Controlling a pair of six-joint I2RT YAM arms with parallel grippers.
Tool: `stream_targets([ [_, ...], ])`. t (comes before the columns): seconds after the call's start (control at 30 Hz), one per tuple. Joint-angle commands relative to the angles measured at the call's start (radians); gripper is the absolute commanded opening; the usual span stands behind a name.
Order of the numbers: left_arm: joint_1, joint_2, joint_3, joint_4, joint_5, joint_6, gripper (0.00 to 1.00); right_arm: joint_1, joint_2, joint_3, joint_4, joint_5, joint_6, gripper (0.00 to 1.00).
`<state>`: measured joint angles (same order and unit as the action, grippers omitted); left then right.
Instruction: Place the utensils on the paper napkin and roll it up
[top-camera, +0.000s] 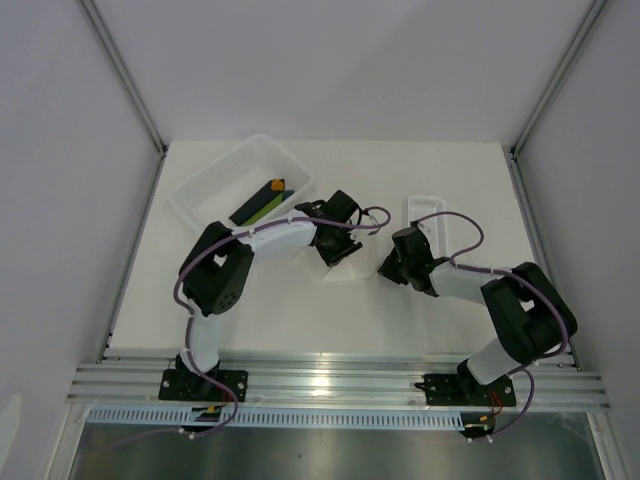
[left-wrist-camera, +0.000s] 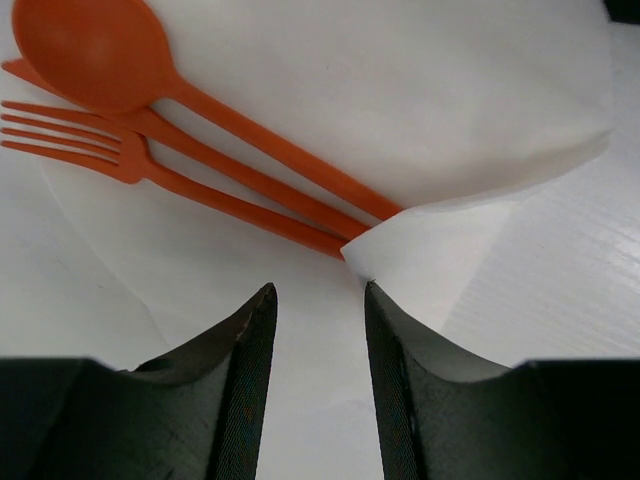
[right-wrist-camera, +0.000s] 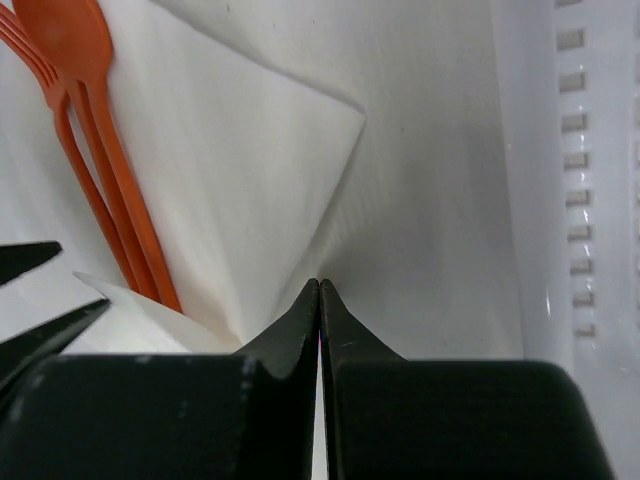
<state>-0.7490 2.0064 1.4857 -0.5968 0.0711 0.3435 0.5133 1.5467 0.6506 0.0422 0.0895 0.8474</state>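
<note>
The left gripper (left-wrist-camera: 318, 290) stands partly open, holding nothing, low over the paper napkin (left-wrist-camera: 420, 100); bare table (left-wrist-camera: 575, 290) lies lower right. A folded corner covers the handle ends. The spoon (left-wrist-camera: 90, 50) and fork (left-wrist-camera: 70, 140) run diagonally, heads upper left. The right gripper (right-wrist-camera: 320, 285) is closed at the napkin's edge, with the ribbed tray (right-wrist-camera: 570, 150) at far right.

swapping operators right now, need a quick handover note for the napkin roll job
Left gripper: open, jaws apart just short of the napkin's folded corner, holding nothing.
Right gripper: shut, tips at the napkin's edge; no grip visible.
Things: orange spoon and orange fork lie side by side on the white paper napkin.
Done: utensils placed; one corner folded over the handle ends.
Left: roll the napkin around them; no roll formed yet.
</note>
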Motion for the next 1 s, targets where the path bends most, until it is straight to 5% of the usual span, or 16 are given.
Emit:
stream_targets([
  [0.0, 0.010, 0.021, 0.045, -0.037, -0.028, -0.021, 0.45, -0.012, 0.055, -0.022, 0.047, 0.029, 0.050, 0.00],
  [0.43, 0.010, 0.054, 0.051, -0.038, -0.067, -0.031, 0.47, -0.038, 0.115, -0.072, 0.229, -0.016, 0.145, 0.10],
  [0.73, 0.011, 0.052, 0.047, -0.040, -0.044, -0.046, 0.47, -0.061, 0.196, -0.057, 0.432, -0.223, 0.113, 0.10],
  [0.97, 0.011, 0.052, 0.047, -0.047, -0.048, -0.063, 0.48, 0.022, 0.155, -0.005, 0.346, -0.139, 0.044, 0.09],
])
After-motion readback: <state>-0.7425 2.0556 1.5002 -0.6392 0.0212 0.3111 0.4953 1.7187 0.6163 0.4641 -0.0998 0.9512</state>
